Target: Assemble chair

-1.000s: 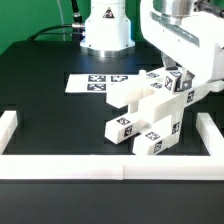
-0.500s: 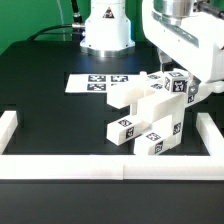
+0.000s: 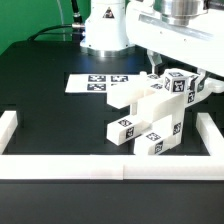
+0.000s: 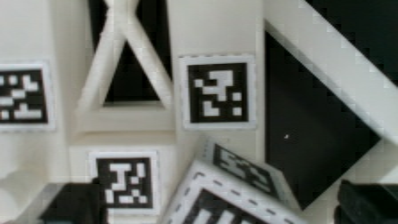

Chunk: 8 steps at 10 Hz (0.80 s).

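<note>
the chunky white plastic chair (image 4: 125,125) fills the frame close up, its bars slanting across dark gaps. black-and-white square tags (image 4: 219,92) sit on several faces, one of them tilted.

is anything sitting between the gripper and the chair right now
No, nothing visible. The open gripper hangs just above the top of the chair, and the wrist view shows only white chair parts in front of it.

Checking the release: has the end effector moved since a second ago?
No. Against the fixed marker board, the end effector has stayed in place, only turning a little and opening its jaws.
</note>
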Each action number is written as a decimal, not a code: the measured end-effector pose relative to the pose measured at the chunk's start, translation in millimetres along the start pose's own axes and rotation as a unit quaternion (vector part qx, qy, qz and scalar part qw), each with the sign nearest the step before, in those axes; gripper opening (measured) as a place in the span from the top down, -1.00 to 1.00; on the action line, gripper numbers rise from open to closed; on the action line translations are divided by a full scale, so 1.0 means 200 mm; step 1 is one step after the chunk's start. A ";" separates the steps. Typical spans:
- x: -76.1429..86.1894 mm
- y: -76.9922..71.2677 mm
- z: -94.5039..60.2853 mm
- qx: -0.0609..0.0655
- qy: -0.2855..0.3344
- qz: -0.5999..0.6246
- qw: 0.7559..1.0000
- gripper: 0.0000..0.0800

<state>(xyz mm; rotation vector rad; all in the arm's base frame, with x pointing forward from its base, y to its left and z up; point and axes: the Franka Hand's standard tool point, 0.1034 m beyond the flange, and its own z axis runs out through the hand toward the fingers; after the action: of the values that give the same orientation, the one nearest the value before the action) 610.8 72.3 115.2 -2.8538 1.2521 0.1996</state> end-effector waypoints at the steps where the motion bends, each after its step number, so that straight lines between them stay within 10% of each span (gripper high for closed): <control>1: 0.00 0.00 0.00 0.000 0.000 -0.035 0.999 -0.62; 8: 0.01 0.02 0.01 -0.017 0.008 -0.306 0.952 -0.62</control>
<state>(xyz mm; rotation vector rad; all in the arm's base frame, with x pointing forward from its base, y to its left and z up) 609.6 68.8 112.8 -3.1002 0.3165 0.1787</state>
